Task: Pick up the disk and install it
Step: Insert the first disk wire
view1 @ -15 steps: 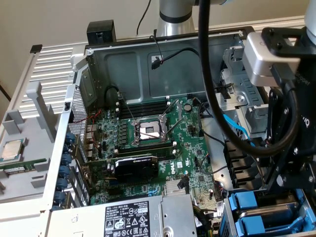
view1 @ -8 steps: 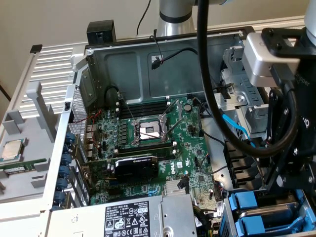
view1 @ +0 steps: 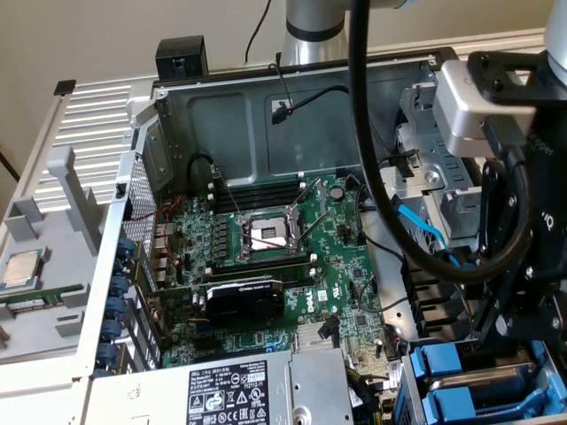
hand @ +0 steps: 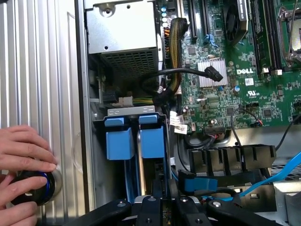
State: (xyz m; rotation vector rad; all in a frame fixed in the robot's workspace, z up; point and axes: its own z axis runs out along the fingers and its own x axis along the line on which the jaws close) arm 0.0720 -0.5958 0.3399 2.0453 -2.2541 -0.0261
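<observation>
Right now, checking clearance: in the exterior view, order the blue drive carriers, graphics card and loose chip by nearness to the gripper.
1. Blue drive carriers, just below the gripper.
2. Graphics card, mid-board.
3. Loose chip, far at the exterior view's left.

This looks like a robotics lab or computer-repair bench. An opened desktop computer case [view1: 266, 115] lies on its side with its green motherboard [view1: 266, 257], power supply [view1: 239, 390] and cabling exposed, beneath a silver robot arm [view1: 314, 27] against a plain beige wall [view1: 106, 35].
</observation>
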